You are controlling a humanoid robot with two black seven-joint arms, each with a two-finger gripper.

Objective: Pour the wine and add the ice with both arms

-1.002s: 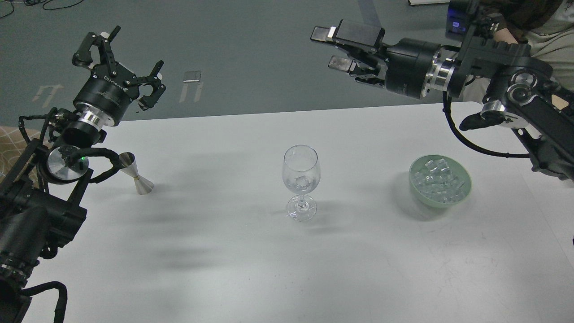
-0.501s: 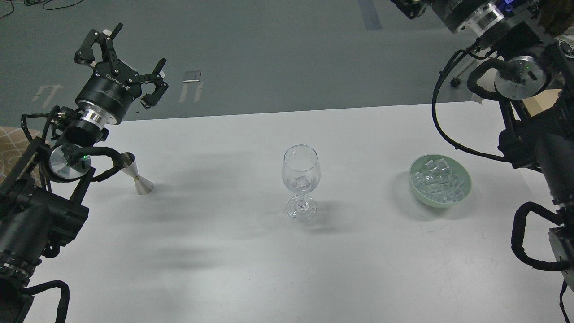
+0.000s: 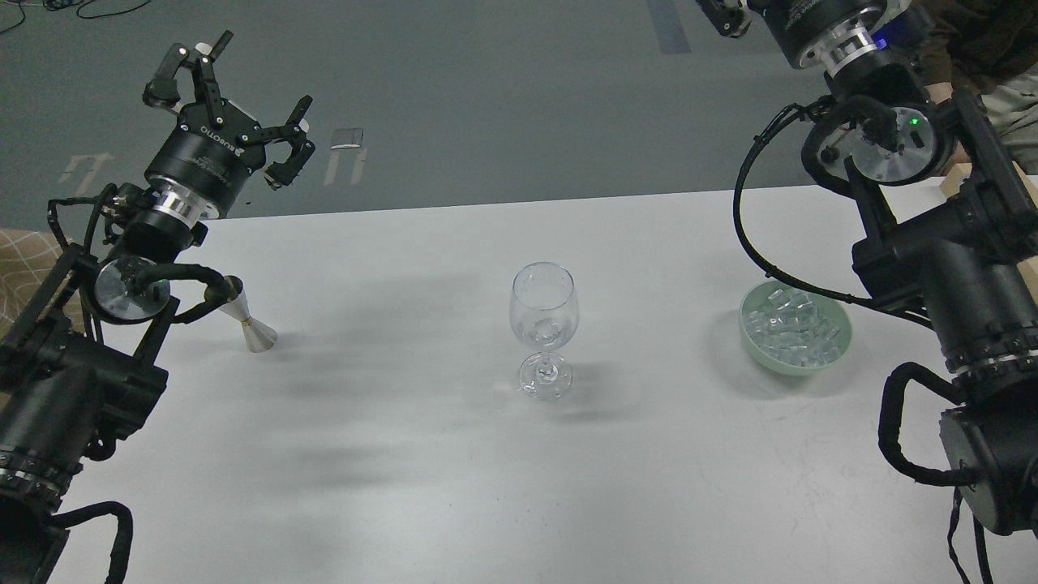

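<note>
The black left gripper [image 3: 235,113] is hanging wide-jawed at upper left; the clear stemmed wine glass [image 3: 544,328] is standing mid-frame, reachable from both sides. Right gripper's jaws are cropped at the top edge, so I cannot tell.

"ROBOTIQ" on left gripper [image 3: 229,97]

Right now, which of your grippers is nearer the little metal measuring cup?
Left. My left gripper hangs open, up and behind the measuring cup; my right gripper is far across, mostly out of view.

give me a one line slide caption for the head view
Wine glass holding one ice cube stands mid-table between jigger and green bowl of ice; left pincer raised open.
</note>
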